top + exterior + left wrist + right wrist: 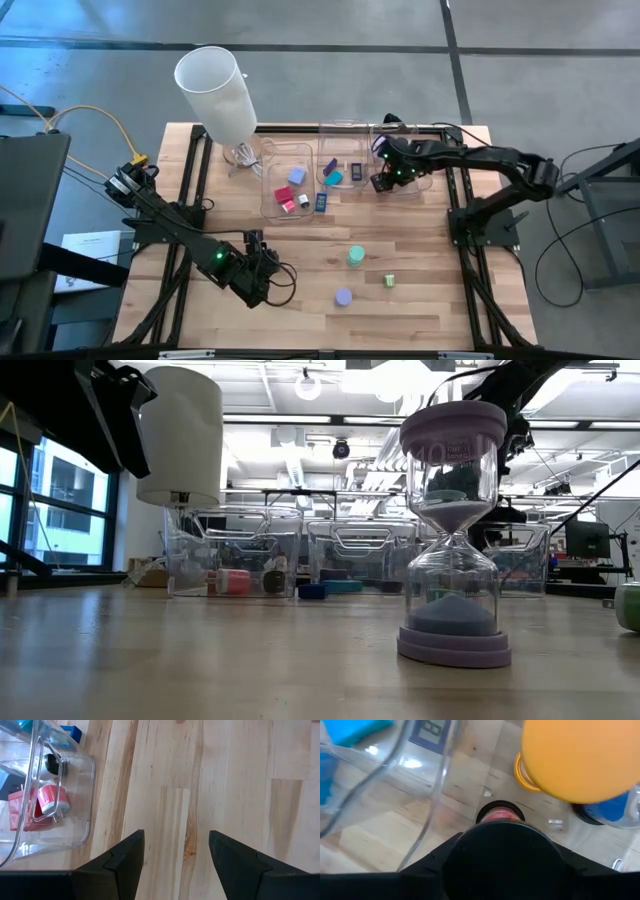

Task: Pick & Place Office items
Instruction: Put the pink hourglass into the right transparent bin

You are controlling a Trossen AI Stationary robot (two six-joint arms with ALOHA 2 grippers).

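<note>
Bins stand in a row across the table's far half. The left-hand clear bin (285,178) holds red, pink and lavender blocks (291,190), and the middle bin (343,160) holds teal and dark blue flats, so the pieces seem sorted by kind.

The left gripper (262,262) waits low over bare wood, well short of that first bin. Its arm reaches diagonally in from the table's left edge. In its wrist view the two fingers (125,860) stand apart with nothing between them.

Right of this gripper, three pieces lie loose on the wood: a lavender hourglass (344,297) nearest, then a teal one (356,256) and a small green piece (389,281). By the look of it these are yet to be put away.

The right gripper (385,170) hangs over the right-hand bin (405,160), its arm stretched in from the right and bent at the elbow. A black-capped hourglass (502,860) sits between its jaws, an orange-capped one (580,757) stands just beyond, and a blue one is alongside. Whether the jaws clamp it or have let go cannot be told.
</note>
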